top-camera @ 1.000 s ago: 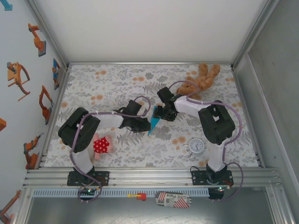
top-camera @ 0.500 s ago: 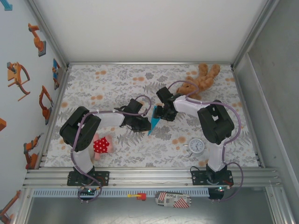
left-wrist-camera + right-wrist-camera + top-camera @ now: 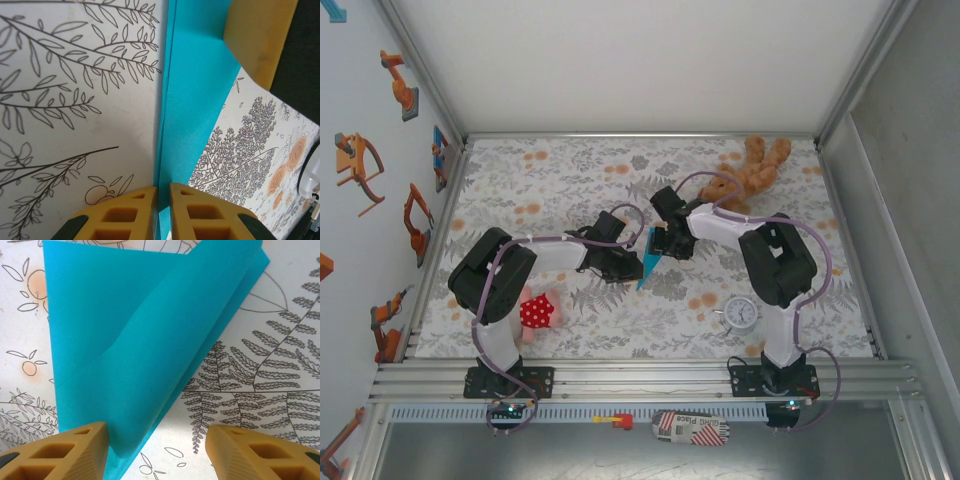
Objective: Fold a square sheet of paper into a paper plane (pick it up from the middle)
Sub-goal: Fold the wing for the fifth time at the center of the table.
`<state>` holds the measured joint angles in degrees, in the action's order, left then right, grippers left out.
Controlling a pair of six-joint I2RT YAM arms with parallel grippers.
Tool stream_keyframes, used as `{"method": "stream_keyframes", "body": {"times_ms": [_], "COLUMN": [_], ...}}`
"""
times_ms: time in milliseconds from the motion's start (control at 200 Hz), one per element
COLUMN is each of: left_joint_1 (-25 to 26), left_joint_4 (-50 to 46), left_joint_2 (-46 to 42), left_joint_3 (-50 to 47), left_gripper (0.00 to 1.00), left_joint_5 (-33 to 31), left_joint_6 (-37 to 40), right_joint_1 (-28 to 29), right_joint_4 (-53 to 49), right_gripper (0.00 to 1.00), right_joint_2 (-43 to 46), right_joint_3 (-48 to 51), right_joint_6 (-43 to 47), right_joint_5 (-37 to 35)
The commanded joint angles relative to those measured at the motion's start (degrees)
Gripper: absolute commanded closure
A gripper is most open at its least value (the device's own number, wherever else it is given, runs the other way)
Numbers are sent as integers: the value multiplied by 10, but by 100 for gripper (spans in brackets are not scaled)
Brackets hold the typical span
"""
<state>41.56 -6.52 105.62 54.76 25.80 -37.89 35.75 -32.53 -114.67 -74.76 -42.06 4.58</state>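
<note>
The square sheet of paper (image 3: 648, 263) is turquoise-blue and folded into a narrow pointed dart, lying on the flowered tablecloth mid-table. My left gripper (image 3: 628, 264) comes at it from the left. In the left wrist view its yellow fingers (image 3: 136, 216) are shut on the paper's (image 3: 192, 100) lower folded edge. My right gripper (image 3: 661, 243) sits at the paper's upper end. In the right wrist view it (image 3: 157, 452) is open, its jaws wide apart. The folded paper (image 3: 130, 340) lies ahead, and its near corner rests against the left finger (image 3: 75, 452).
A brown teddy bear (image 3: 752, 166) lies at the back right. A small round white clock (image 3: 740, 313) stands front right of the paper. A red-and-white spotted soft toy (image 3: 536, 311) sits by the left arm's base. Metal frame rails bound the table.
The right gripper has shifted slightly left toward the paper and its jaws have narrowed a little. The left gripper keeps its hold on the paper.
</note>
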Motion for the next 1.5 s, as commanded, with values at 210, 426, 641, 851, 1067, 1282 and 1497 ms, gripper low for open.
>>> {"method": "stream_keyframes", "body": {"times_ms": [210,426,641,851,1067,1282,1497], "left_joint_1": [5,3,-7,-14,-10,-9,-10], "left_joint_4": [-51,-53,-59,-8,53,60,59], "left_joint_2": [31,20,-55,-117,-66,-31,3], "left_joint_3": [-9,-7,5,-8,-9,-6,7], "left_gripper": [83,83,78,78,94,99,100], "left_joint_5": [-51,-51,-56,-26,34,47,51], "left_joint_6": [13,12,6,-20,-59,-66,-71], "right_joint_1": [9,14,14,14,14,14,14], "right_joint_4": [-10,-31,-47,-41,-35,-30,-29], "right_gripper": [44,44,44,44,44,44,44], "right_joint_2": [-155,-174,-189,-193,-196,-196,-196], "right_joint_3": [34,23,18,20,24,27,28], "right_joint_6": [-1,-4,-10,-16,-18,-19,-20], "right_joint_5": [-63,-84,-100,-95,-90,-87,-87]}}
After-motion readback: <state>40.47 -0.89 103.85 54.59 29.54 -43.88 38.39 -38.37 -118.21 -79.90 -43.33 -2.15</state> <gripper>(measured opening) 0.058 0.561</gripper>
